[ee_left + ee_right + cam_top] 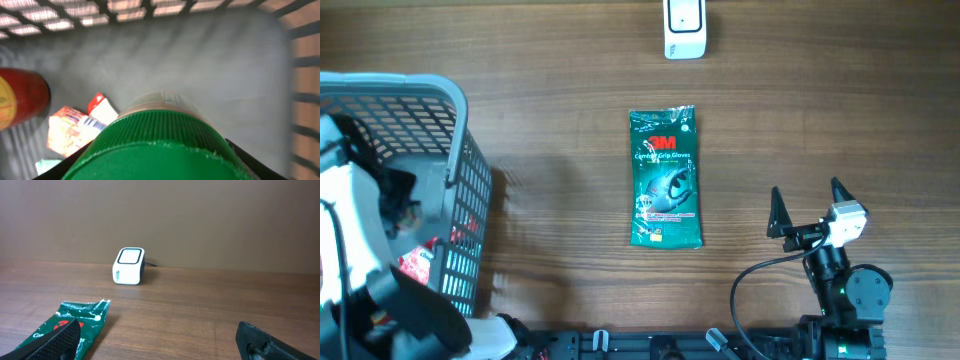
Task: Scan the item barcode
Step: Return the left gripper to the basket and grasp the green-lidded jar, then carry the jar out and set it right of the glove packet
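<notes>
left gripper (pixel 150 167) pinching the green-capped jar (pixel 160 132) in the basket (pixel 458 130), scanner (pixel 685 28) sits well off to its upper right, right gripper (pixel 810 205) spread wide

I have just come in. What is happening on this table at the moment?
The left arm reaches into the basket, its jaws on either side of a green-lidded container, gripping it. The right arm rests with jaws open beside the green glove packet lying on the table. The scanner stands at the far edge; nothing is held to it.
</notes>
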`<action>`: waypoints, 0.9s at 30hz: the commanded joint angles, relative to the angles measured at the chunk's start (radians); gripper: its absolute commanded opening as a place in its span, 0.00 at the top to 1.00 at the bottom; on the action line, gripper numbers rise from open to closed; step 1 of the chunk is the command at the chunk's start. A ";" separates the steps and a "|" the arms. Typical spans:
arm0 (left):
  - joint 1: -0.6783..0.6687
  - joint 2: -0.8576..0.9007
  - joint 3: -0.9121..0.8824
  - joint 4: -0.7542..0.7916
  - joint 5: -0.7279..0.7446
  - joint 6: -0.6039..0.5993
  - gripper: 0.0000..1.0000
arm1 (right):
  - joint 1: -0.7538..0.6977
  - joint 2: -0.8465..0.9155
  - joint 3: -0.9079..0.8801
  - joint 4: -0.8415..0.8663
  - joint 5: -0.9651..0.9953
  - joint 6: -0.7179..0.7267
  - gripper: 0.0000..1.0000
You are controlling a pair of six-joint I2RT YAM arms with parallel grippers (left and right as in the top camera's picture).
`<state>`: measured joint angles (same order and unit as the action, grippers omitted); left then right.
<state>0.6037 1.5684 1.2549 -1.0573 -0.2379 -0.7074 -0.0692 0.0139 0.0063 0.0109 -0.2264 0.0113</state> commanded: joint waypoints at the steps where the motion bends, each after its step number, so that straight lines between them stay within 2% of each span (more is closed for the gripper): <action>1: 0.006 -0.128 0.167 -0.075 0.098 0.020 0.37 | -0.007 -0.005 -0.001 0.004 0.016 0.015 0.00; 7: 0.006 -0.319 0.227 -0.038 0.336 0.020 0.40 | -0.007 -0.005 -0.001 0.004 0.016 0.015 0.00; 12: -0.023 -0.465 0.227 0.012 0.467 0.019 0.41 | -0.007 -0.005 -0.001 0.004 0.016 0.015 0.00; 20: -0.140 -0.603 0.227 0.058 0.528 0.019 0.42 | -0.007 -0.005 -0.001 0.004 0.016 0.015 0.00; 27: -0.314 -0.650 0.227 0.157 0.567 0.015 0.42 | -0.007 -0.005 -0.001 0.004 0.016 0.015 0.00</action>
<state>0.3630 0.9348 1.4605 -0.9337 0.2802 -0.7078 -0.0692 0.0139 0.0063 0.0113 -0.2264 0.0113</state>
